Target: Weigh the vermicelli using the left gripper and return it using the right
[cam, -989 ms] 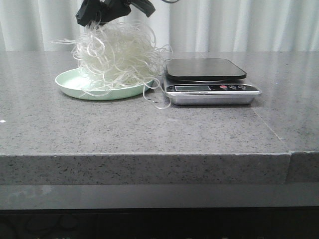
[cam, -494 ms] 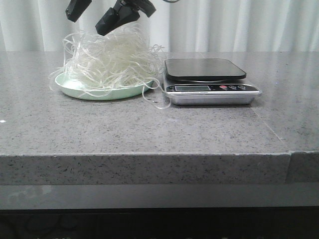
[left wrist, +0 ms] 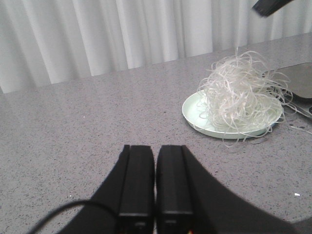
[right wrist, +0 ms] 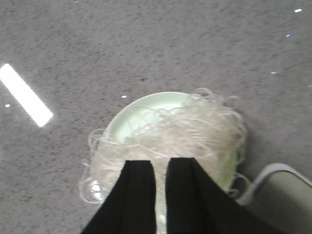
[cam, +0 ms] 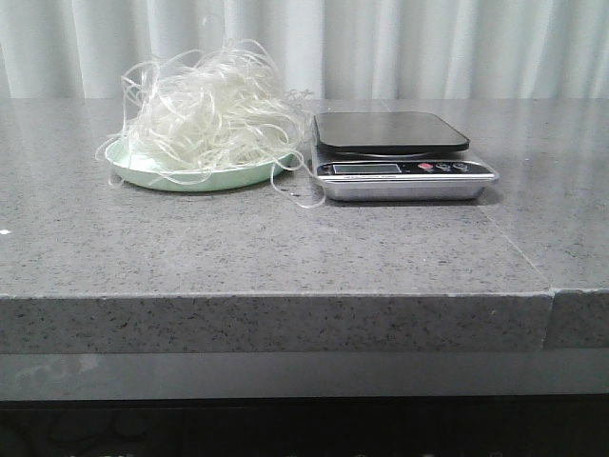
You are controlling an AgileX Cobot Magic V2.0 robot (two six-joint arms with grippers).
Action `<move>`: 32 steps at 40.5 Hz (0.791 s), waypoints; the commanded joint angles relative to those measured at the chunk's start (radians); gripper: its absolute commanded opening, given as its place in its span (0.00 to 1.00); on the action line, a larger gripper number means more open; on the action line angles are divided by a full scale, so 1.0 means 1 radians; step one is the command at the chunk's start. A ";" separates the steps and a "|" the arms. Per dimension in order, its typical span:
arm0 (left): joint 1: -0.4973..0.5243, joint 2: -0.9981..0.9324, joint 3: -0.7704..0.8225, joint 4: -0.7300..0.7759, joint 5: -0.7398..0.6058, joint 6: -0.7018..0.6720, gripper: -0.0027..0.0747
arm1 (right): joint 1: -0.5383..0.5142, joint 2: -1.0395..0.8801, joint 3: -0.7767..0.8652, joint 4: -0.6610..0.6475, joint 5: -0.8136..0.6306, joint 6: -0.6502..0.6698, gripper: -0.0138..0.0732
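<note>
The vermicelli (cam: 205,109) lies as a fluffy white heap on the pale green plate (cam: 143,173), left of the scale (cam: 392,131), whose platform is bare. Neither gripper shows in the front view. My left gripper (left wrist: 155,148) is shut and empty, low over the bare counter, well away from the vermicelli (left wrist: 241,95) and plate (left wrist: 192,109). My right gripper (right wrist: 160,163) hangs above the vermicelli (right wrist: 195,131) and plate (right wrist: 131,114). Its jaws are a narrow gap apart with nothing between them. Part of it shows high in the left wrist view (left wrist: 268,6).
A few loose strands trail off the plate toward the scale's front (cam: 304,195). The scale's corner shows in the right wrist view (right wrist: 278,195). The grey counter's front edge (cam: 285,295) is near the camera. White curtains hang behind.
The right gripper let go of the vermicelli over the plate, opened, and rose out of the front view. The heap stayed on the plate.
</note>
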 commanded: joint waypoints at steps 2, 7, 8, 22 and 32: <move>0.000 0.011 -0.025 -0.008 -0.074 -0.010 0.21 | -0.039 -0.107 -0.029 -0.077 -0.023 -0.003 0.34; 0.000 0.011 -0.025 -0.008 -0.074 -0.010 0.21 | -0.072 -0.123 -0.029 -0.160 0.006 0.065 0.34; 0.000 0.011 -0.025 -0.008 -0.074 -0.010 0.21 | -0.073 -0.123 -0.029 -0.183 0.009 0.077 0.34; 0.000 0.011 -0.025 -0.008 -0.074 -0.010 0.21 | -0.073 -0.150 0.069 -0.439 -0.037 0.198 0.34; 0.000 0.011 -0.025 -0.008 -0.074 -0.010 0.21 | -0.074 -0.324 0.438 -0.473 -0.282 0.211 0.34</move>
